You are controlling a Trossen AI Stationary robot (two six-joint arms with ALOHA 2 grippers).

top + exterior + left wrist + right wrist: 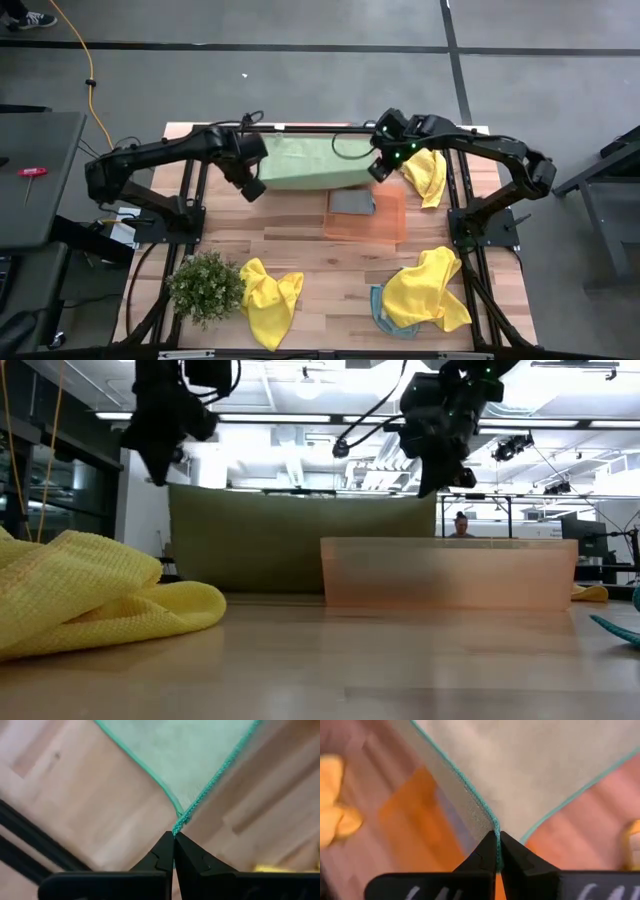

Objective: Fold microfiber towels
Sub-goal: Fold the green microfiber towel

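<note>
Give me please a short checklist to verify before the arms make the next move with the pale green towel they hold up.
1. Left end effector shut on a corner of the pale green towel: ok.
2. Right end effector shut on the other upper corner: ok.
3. Towel hangs spread between both arms, no sag in the top edge: ok in the low view.
4. Bottom edge free of the table: cannot tell.
5. Orange tray with a grey cloth lies just in front of the towel: not ok if laying it down forward.
6. Yellow towels lie away from the hanging towel: ok.
</note>
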